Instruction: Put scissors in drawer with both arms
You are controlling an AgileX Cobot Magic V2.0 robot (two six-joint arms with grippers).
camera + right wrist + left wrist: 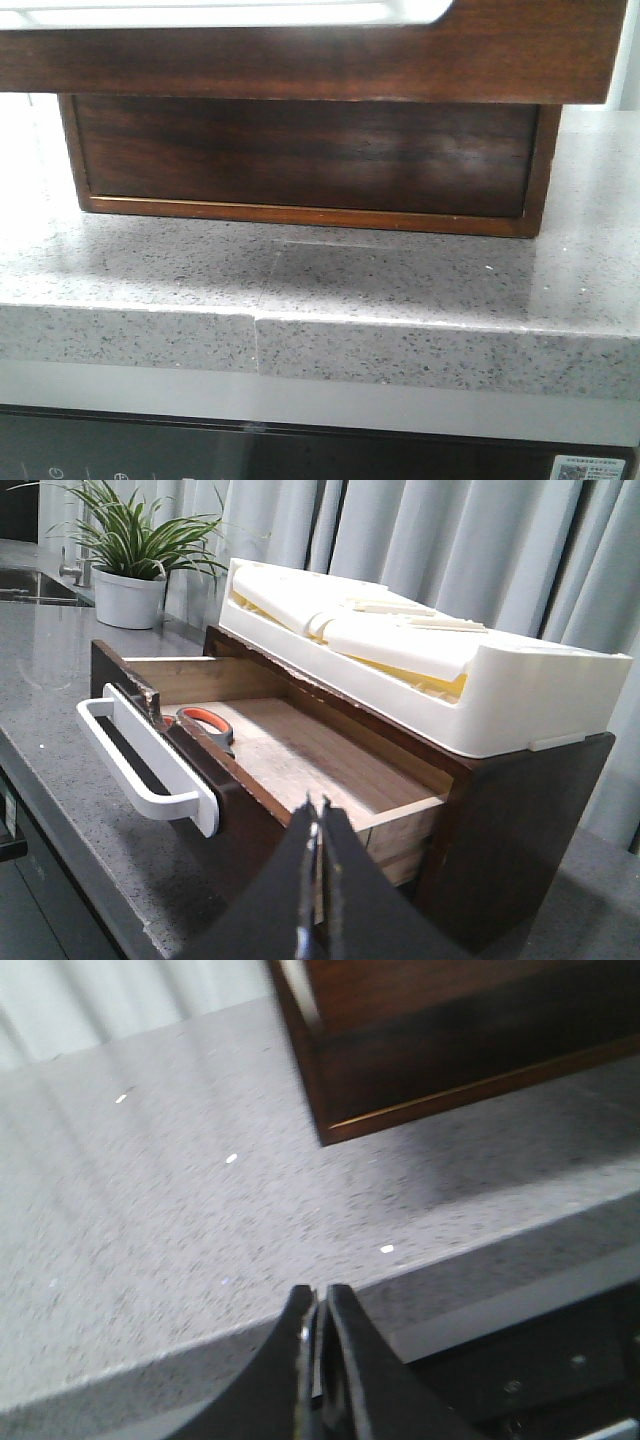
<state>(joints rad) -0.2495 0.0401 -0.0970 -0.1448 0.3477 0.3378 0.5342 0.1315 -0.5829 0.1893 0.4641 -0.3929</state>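
The grey speckled tabletop (300,270) carries one dark wooden cabinet (300,155), filling the middle of my front view. From the front I see its plain face, an overhanging brown edge and part of the white handle at 12 o'clock, cut off by the frame.

My right wrist view shows the cabinet from the side. One drawer (290,745) stands pulled out, its floor pale wood and its front bearing one white bar handle (140,765). One pair of scissors (205,725) lies inside the drawer, against the inner face of the front, at about 9 o'clock from the drawer's middle. Only an orange-lined loop and a bit of grey handle show; the blades are hidden behind the front.

On top of the cabinet sits one white tray (480,695) holding pale flat pieces I cannot make out. One potted plant (135,565) stands on the tabletop at 10 o'clock, in front of grey curtains (450,540).

My left gripper (318,1310) is pressed together with nothing in it, hanging over the tabletop's edge. My right gripper (318,825) is likewise pressed together, bare, near the drawer's corner.
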